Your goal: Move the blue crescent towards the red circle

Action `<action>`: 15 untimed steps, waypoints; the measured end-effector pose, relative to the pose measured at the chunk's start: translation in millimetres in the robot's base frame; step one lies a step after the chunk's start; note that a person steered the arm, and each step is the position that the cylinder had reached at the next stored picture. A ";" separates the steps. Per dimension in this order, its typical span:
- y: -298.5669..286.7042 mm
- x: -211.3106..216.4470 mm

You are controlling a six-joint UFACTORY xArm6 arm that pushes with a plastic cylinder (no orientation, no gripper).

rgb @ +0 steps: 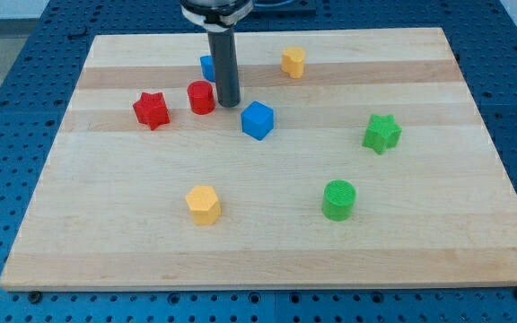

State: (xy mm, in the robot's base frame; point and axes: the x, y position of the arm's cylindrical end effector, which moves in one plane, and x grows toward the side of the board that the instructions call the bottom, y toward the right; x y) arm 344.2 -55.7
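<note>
Wooden board (267, 242) fills view. Landmark: red cylinder (201, 97). No claw; rod's tip (229, 104) touching just right of it. Blue crescent (207, 66) just above, mostly hidden behind rod. Red star (151, 109) left. Blue cube (258, 120) right-below. Green star (381, 134), green cylinder (338, 199), yellow hexagon, yellow heart well apart.

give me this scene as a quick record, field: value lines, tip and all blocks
my tip: just right of the red circle, in front of the blue crescent
blue crescent: mostly hidden behind the rod, near the view's top
red circle: below the crescent
red star: left of the circle
blue cube: lower right of tip
yellow blocks: top, bottom
green star: right
green cylinder: lower right
</note>
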 end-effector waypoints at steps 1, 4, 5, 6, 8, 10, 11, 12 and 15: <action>-9.5 -10.5; -35.0 16.5; -23.1 -6.7; -22.8 -18.9; 17.7 -74.4; -18.9 -84.2; -11.2 -78.0; -29.5 -61.2; -41.9 -44.4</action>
State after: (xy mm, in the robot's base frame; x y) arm 299.7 -97.6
